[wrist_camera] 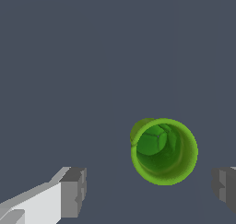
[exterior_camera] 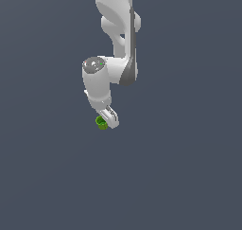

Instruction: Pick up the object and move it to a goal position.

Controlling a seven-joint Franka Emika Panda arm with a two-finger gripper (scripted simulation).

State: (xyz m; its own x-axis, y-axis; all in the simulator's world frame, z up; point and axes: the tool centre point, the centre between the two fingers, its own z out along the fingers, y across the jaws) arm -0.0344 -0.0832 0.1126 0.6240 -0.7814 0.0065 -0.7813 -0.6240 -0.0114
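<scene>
Item one: white, smooth-shelled robot arm (exterior_camera: 116, 39), entering from the top edge of the exterior view and hanging downward. The upper links descend in a slight bend, with a dark grey seam down the side toward the exterior view's right. A rounded joint cap (exterior_camera: 93, 65) with small green and red marks faces the camera. Below it the wrist section turns down and ends in the pincer (exterior_camera: 108, 119).

Item two: pincer, white body with dark grey finger pads (wrist_camera: 73, 192). In the wrist view the two fingers stand well apart — one pad on each side of the frame, with a broad gap between them. It is spread wide and has hold of nothing. In the exterior view only one white finger shows clearly, slanting down toward the exterior view's right.

Item three: small bright green hollow cup-like cylinder (wrist_camera: 163, 151), open mouth facing the wrist camera, rim lighter than the shaded inside. It lies in the gap between the fingers, closer to one pad than the other and touching neither. In the exterior view the cylinder (exterior_camera: 101, 122) sits just beside the pincer's tip, on the exterior view's left of the visible finger.

Item four: plain dark blue-grey surface (exterior_camera: 189, 177) — uniform, filling both views behind arm and cylinder.
</scene>
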